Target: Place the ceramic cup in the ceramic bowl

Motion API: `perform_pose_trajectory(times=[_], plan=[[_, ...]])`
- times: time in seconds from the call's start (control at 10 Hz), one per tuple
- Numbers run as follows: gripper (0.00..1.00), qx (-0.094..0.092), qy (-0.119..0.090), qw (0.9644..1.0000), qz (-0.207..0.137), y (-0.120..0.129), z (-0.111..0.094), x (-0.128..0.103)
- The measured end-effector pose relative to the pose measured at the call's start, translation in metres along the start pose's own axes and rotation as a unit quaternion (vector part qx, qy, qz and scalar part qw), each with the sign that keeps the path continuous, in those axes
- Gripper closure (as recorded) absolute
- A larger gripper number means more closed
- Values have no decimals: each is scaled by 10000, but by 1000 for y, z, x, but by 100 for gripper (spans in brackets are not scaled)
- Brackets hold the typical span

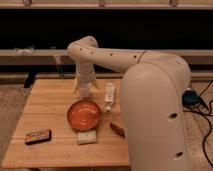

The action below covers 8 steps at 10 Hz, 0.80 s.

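Observation:
The orange ceramic bowl (84,114) sits near the middle of the wooden table (45,107). My arm reaches down from the right, and the gripper (85,91) points at the table just behind the bowl's far rim. A small white cylindrical shape at the gripper's lower end (85,93) may be the ceramic cup. It is not held but standing on the table.
A slim white tube (109,96) lies right of the bowl. A pale sponge block (86,136) lies in front of the bowl, and a small brown item (117,129) lies to the front right. A dark bar (38,136) lies front left. My body (160,110) hides the table's right side.

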Motion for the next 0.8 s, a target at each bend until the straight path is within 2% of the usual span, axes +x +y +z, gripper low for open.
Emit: perform_pose_trajectory(times=[0.2,0.3,0.5,0.8], plan=[[20,17,-45,9999,-110,-1,3,-6],[20,45,-99,9998,-176,-1,9,-16],[20,-22,-209,9994,-286,7,25,-52],[20,-1,-275,9995,-122,-26,41,-97]])
